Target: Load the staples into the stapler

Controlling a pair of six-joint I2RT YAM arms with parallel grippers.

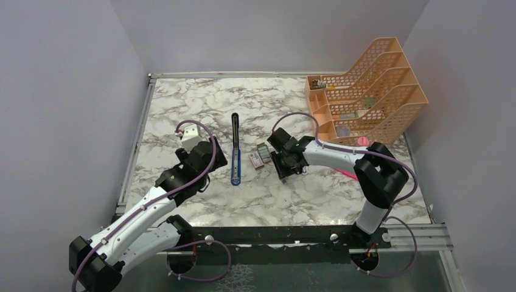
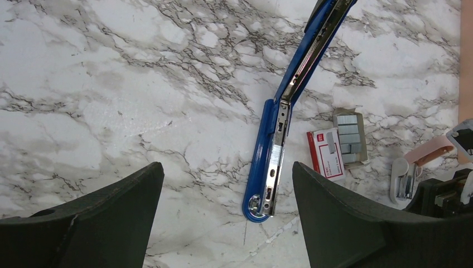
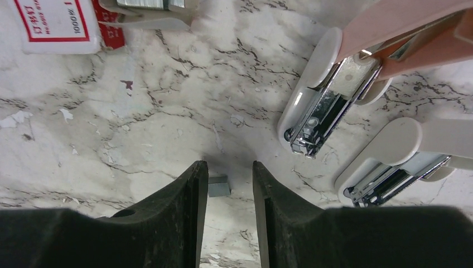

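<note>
The blue stapler (image 1: 235, 149) lies opened out flat mid-table, its silvery channel (image 2: 277, 159) facing up. My left gripper (image 1: 218, 159) hovers just left of it, open wide (image 2: 226, 167), with the stapler's near end showing between the fingers and nothing held. The staples, a pink-and-white box (image 2: 326, 153) and a grey tray (image 2: 350, 138) of strips, sit right of the stapler. My right gripper (image 1: 283, 169) is low over the table beside them. Its fingers stand narrowly open (image 3: 228, 166) around one short staple strip (image 3: 218, 186), which lies on the marble against the left finger (image 3: 192, 195).
Two small white-and-salmon stapler-like tools (image 3: 329, 106) (image 3: 390, 162) lie just right of my right gripper. An orange desk organiser (image 1: 365, 91) fills the back right corner. Metal rails (image 1: 137, 140) edge the table, with walls close on both sides.
</note>
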